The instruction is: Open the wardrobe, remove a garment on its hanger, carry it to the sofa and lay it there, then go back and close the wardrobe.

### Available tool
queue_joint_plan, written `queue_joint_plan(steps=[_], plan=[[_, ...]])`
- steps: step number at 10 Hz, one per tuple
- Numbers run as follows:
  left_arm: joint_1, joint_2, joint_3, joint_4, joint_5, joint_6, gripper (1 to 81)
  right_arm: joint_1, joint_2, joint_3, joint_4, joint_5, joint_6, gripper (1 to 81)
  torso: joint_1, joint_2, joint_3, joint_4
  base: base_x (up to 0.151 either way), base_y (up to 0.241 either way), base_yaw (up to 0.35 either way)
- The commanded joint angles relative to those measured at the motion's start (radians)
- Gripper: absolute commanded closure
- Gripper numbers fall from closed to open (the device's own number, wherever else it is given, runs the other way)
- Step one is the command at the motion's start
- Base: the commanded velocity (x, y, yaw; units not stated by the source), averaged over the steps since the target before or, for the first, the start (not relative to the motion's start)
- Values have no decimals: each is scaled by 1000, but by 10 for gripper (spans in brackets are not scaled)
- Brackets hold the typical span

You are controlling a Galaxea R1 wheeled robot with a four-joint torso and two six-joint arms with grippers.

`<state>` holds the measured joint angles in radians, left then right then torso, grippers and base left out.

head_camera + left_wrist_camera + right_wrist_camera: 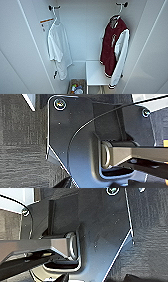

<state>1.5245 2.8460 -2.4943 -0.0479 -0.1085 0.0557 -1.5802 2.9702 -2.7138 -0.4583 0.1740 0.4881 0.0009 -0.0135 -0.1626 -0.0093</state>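
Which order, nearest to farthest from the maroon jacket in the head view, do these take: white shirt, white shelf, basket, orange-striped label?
1. White shelf, right, just below the maroon jacket.
2. Basket, low centre, and white shirt, hanging left: too close to call.
3. Orange-striped label, upper left wall, farthest.

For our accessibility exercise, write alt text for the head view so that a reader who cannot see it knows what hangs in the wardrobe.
An open white wardrobe holds a maroon jacket with white sleeves on a white hanger at the right, and a plain white shirt hanging at the left. Below stand a white shelf and a small box of mixed items.
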Motion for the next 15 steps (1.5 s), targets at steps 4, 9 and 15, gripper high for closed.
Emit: queue_joint_plan(steps=[4, 9, 15], plan=[[-20, 1, -6, 20, 62, 9, 10, 22, 23, -30, -10, -70, -3, 10, 0, 0, 0, 0, 93, 0, 0], [-20, 46, -74, 37, 66, 9, 10, 25, 35, -29, -10, -70, -2, 10, 0, 0, 0, 0, 101, 0, 0], [-20, 46, -74, 37, 66, 9, 10, 24, 40, -30, -10, -70, -2, 10, 0, 0, 0, 0, 101, 0, 0]])
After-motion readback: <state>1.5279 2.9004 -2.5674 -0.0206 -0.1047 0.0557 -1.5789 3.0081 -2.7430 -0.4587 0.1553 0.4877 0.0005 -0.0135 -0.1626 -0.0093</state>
